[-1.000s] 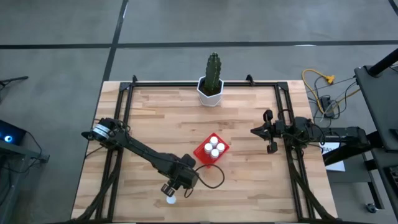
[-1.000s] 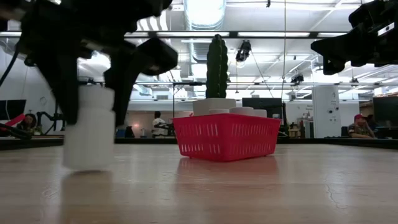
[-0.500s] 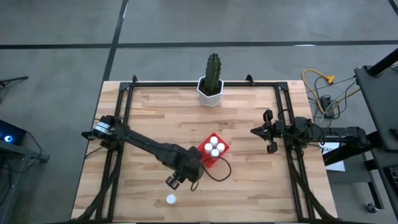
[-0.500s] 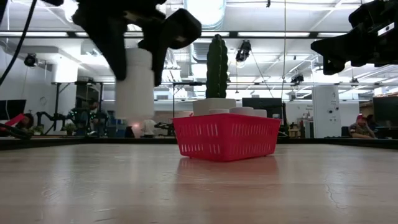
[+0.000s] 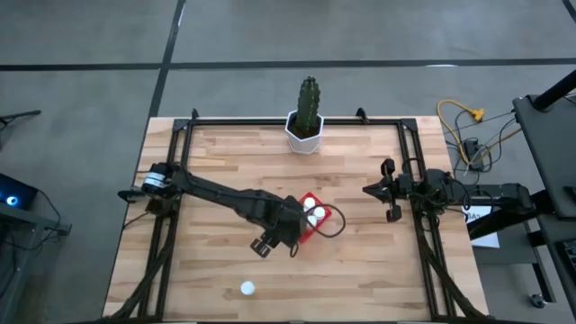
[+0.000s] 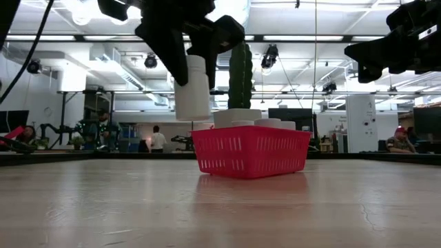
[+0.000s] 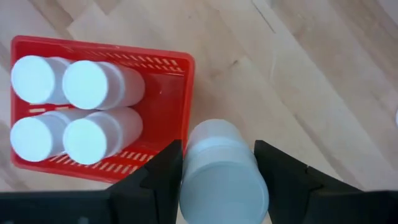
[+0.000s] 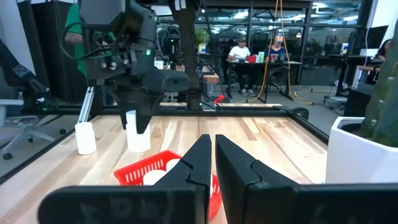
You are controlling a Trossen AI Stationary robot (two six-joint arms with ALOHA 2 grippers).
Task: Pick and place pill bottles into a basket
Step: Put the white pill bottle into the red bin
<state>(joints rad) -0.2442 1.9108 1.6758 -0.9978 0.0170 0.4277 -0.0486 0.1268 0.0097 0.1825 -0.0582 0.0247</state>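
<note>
From above, the left gripper (image 5: 281,236) hangs at the red basket (image 5: 317,202), mid-tabletop; one pill bottle (image 5: 247,289) stands near the front edge. Level view: it clamps a raised bottle (image 6: 192,87). Its wrist view shows four bottles (image 7: 78,109) in the basket. The right gripper (image 8: 213,163) waits near the right edge, fingers together.

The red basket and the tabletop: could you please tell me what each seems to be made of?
The basket looks like moulded plastic: bright uniform red, thin walls pierced with fine mesh slots, slightly glossy. The tabletop appears to be pale wood in joined strips with visible grain, probably sealed matte.
</note>
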